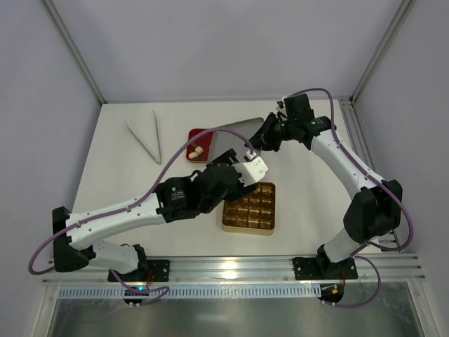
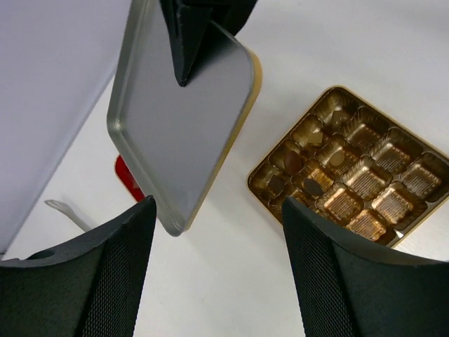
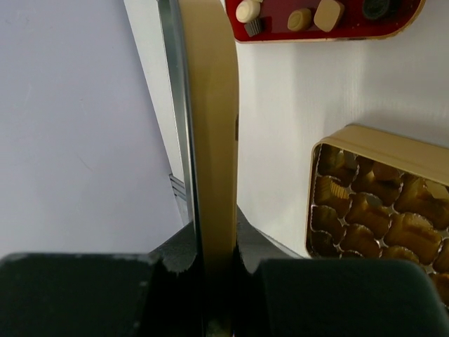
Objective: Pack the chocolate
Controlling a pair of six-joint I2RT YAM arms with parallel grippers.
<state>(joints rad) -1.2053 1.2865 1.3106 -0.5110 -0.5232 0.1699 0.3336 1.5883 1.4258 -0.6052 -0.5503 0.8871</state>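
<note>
White table [image 1: 119,184] — right gripper [image 3: 216,261] clamps lid [image 1: 235,135], left gripper [image 2: 217,210] gapes.

Robot lab cell, white table [image 1: 112,168], plain grey walls [image 1: 231,42], aluminium frame rail [image 1: 231,267]

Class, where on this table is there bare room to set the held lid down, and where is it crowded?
Bare: table between gold tin and right arm; also left of the tongs. Crowded: centre, where red tray, lid, tin and open left end effector cluster.
</note>
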